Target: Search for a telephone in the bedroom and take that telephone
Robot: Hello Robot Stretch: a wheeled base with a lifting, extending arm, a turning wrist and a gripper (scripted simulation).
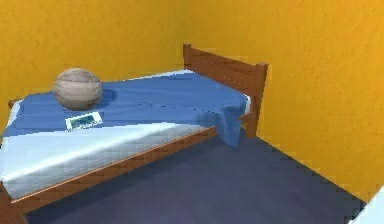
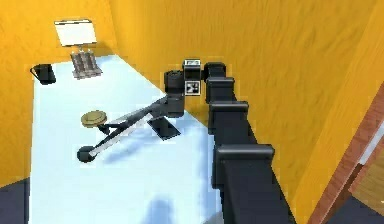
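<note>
In the forward view a wooden bed with a red-brown frame (image 1: 228,72) stands against the orange walls. On its left part rests a round brown-orange ball (image 1: 77,88). Just near of the ball, on the dark blue blanket (image 1: 170,100), lies a small flat slab with a white frame and a dark screen. By its shape I judge the telephone is more likely the flat black slab beneath the gripper, on the pale table.

So the search seems finished, but the taking is not yet done. The robot must stay beside the table and bring its gripper to that black slab.

In the arm side view a long pale tabletop (image 2: 60,170) carries a small black thing (image 2: 42,73) at far left. Right of it is a white panel on a dark stand (image 2: 75,33). Nearer lies a small tan round disc (image 2: 95,118). The gripper (image 2: 91,136) reaches over this table from the dark square arm (image 2: 235,130) on the right. Because the disc lies at its finger ends, I cannot tell whether it holds anything, nor the state of its fingers.
</note>
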